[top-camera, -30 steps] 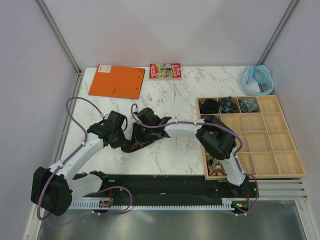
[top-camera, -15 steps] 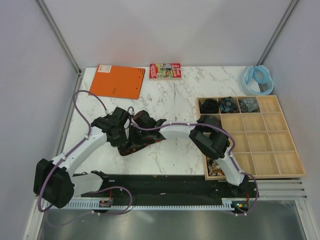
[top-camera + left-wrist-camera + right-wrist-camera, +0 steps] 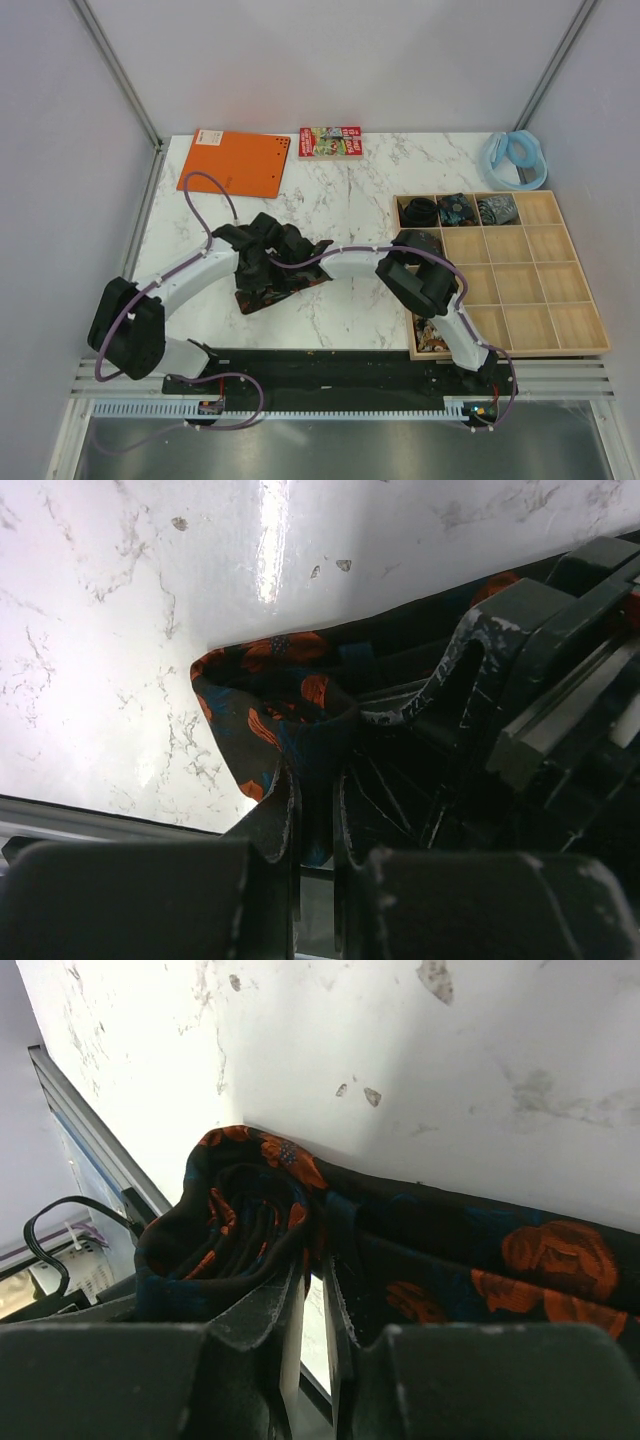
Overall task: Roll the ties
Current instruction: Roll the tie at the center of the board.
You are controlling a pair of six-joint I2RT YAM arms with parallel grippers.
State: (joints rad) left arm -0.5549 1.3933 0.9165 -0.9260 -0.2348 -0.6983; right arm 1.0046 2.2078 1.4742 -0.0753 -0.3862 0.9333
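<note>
Two big things fill the scene: the marble table (image 3: 370,200) and the wooden tray (image 3: 560,300) of square compartments on its right side. The left arm (image 3: 180,280) and right arm (image 3: 350,262) meet well to the left of the tray. The orange notebook (image 3: 235,163) lies further left and beyond them, at the table's far edge.

Under the two wrists, left of the tray, lies the flowered tie (image 3: 265,290), black with orange-red blooms, one end partly coiled. A pale blue ring (image 3: 515,160) sits just beyond the tray's far right corner, and a small red and green box (image 3: 330,141) lies beyond its far left corner. Three coiled ties (image 3: 455,208) fill the tray's far-row compartments at the left.

The left gripper (image 3: 315,790) has its jaws drawn narrow, pinching a fold of the flowered tie. The right gripper (image 3: 313,1280) is likewise nearly closed on the cloth beside the coil.
</note>
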